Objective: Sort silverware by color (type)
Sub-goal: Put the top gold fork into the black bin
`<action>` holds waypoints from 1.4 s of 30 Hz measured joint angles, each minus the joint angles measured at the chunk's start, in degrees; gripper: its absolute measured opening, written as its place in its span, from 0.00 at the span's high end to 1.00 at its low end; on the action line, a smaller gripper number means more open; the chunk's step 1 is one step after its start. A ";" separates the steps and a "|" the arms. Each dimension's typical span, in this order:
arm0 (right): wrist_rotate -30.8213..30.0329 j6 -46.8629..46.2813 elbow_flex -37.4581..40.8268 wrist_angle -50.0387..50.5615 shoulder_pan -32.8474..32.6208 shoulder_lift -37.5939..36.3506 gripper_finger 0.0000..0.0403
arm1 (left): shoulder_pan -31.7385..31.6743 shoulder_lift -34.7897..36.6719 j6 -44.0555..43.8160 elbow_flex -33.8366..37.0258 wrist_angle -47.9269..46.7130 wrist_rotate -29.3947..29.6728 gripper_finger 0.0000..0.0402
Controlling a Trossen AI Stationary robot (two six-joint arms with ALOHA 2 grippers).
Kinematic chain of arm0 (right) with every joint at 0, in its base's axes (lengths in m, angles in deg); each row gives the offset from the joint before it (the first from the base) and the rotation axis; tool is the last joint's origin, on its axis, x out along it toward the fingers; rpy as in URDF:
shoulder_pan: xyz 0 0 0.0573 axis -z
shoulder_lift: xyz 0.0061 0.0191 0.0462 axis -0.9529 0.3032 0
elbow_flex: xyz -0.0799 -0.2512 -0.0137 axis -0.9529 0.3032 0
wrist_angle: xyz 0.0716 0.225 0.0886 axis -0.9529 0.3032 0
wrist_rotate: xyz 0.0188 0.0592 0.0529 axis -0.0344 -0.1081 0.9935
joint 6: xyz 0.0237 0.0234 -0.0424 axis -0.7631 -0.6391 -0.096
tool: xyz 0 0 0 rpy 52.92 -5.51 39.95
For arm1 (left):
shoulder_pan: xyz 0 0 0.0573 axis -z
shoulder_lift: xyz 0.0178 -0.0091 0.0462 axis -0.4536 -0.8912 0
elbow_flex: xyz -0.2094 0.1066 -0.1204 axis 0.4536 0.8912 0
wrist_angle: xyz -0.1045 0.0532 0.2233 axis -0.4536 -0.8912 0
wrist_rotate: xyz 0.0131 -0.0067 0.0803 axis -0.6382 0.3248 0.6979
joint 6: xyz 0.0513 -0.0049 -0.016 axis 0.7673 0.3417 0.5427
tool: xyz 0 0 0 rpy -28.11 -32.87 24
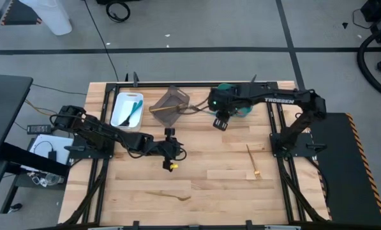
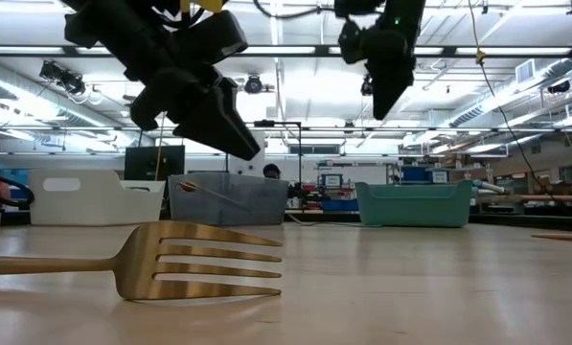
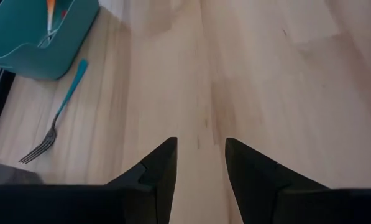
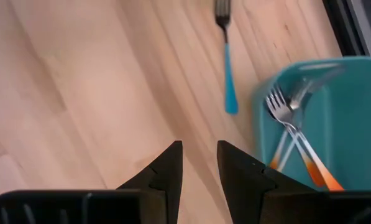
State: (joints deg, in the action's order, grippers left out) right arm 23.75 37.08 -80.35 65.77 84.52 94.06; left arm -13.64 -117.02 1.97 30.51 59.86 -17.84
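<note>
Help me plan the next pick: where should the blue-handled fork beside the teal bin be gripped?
Take the blue-handled fork mid-handle, from straight above, closing across its width: it lies flat on the table, and the straight handle sits clear of the teal bin.

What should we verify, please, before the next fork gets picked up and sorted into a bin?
1. Left gripper empty and open above bare table: ok.
2. Right gripper empty and open beside the teal bin: ok.
3. Blue-handled fork lies free on the table outside the teal bin, unobstructed: ok.
4. Teal bin sorted to one colour: cannot tell; it holds orange-handled forks, but one handle is hidden.
5. Gold utensils sorted: not ok; a gold fork and another gold utensil still lie on the table.
6. Arms apart from each other: ok.
</note>
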 joint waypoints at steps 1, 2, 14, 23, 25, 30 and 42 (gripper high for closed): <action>-0.50 -0.38 0.32 -0.49 -1.05 -0.39 0.73 | -0.05 0.00 -0.27 0.00 0.15 0.06 0.64; -0.85 -0.80 0.61 -0.91 -2.09 -0.77 0.73 | -0.06 0.00 -0.42 0.00 0.36 0.15 0.64; -3.48 -6.24 5.07 -4.44 -11.79 -1.69 0.73 | -0.05 0.00 -1.05 0.00 0.83 0.12 0.64; -3.56 -15.29 10.57 -7.94 -17.51 -1.66 0.73 | -0.05 0.00 -1.01 0.00 1.38 0.09 0.64; -3.32 -18.29 11.62 -7.70 -18.55 -1.64 0.73 | -0.05 0.00 -1.01 0.00 1.43 0.09 0.64; -2.15 -24.72 14.24 -7.71 -21.03 -1.64 0.73 | -0.47 0.00 -0.50 0.00 1.58 -0.04 0.64; 2.92 -35.37 21.10 -7.11 -25.30 -1.64 0.73 | -3.33 -0.02 3.27 0.00 1.58 -1.63 0.64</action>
State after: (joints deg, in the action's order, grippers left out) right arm 26.67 1.71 -59.26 58.67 59.22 92.41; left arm -16.98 -117.05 5.24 30.51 61.44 -19.48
